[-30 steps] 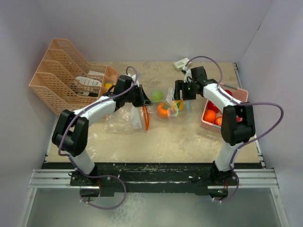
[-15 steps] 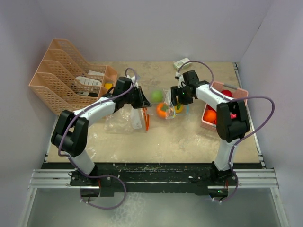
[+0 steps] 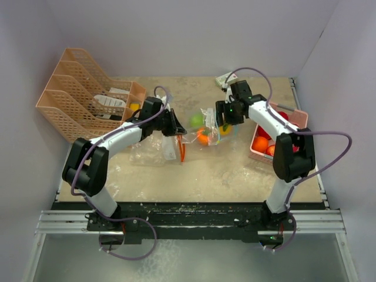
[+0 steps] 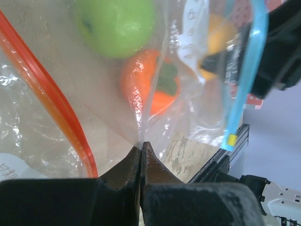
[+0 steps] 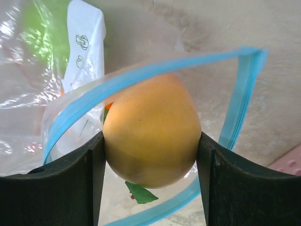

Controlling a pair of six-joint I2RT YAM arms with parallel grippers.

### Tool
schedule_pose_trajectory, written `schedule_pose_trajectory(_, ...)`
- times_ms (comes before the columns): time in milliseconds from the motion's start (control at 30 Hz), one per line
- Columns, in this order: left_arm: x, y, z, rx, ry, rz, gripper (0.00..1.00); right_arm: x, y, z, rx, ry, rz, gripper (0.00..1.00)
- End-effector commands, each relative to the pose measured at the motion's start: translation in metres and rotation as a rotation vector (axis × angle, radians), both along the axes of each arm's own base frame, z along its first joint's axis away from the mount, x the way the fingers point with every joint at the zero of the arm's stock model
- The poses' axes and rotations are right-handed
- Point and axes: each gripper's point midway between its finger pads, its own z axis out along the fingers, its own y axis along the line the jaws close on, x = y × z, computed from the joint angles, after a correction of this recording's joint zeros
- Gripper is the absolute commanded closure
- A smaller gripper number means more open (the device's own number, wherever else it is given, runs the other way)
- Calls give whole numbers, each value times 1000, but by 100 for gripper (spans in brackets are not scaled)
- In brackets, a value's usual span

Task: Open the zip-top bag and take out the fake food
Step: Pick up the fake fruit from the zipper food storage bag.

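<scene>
The clear zip-top bag (image 3: 205, 130) with a blue zip strip (image 5: 141, 73) lies mid-table, its mouth open toward the right. My left gripper (image 4: 141, 147) is shut on a pinch of the bag's film (image 4: 141, 122); in the top view it (image 3: 176, 126) sits at the bag's left end. Through the film I see a green apple (image 4: 115, 21) and an orange (image 4: 148, 87). My right gripper (image 5: 150, 146) is shut on a yellow-orange fruit (image 5: 150, 134) at the bag's mouth, one finger pressed against each side. In the top view it (image 3: 224, 127) is at the bag's right end.
A pink basket (image 3: 296, 117) holding red and orange fruits stands at the right edge. A second clear bag with an orange zip (image 3: 181, 148) lies under the left arm. A peach file rack (image 3: 76, 88) fills the back left. A small white object (image 3: 223, 79) lies at the back.
The right gripper reached left into the bag's mouth, then drew back right and away, with the yellow-orange fruit between its fingers. The left gripper kept its pinch on the film.
</scene>
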Motion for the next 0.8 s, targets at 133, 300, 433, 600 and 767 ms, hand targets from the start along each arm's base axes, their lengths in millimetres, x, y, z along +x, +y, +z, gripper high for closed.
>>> schedule_pose_trajectory(133, 8, 4, 26, -38, -77, 16, 100, 30, -52, 112, 201, -193, -186, 68)
schedule_pose_trajectory(300, 7, 5, 23, -40, -75, 16, 100, 34, -86, 139, 265, -246, -268, 69)
schedule_pose_trajectory(433, 8, 6, 23, -44, -76, 17, 100, 31, -91, 146, 305, -248, -271, 69)
schedule_pose_trajectory(600, 10, 7, 25, -48, -80, 18, 100, 24, -89, 148, 388, -232, -274, 70)
schedule_pose_trajectory(767, 10, 7, 24, -55, -77, 16, 100, 18, -87, 139, 387, -201, -232, 69)
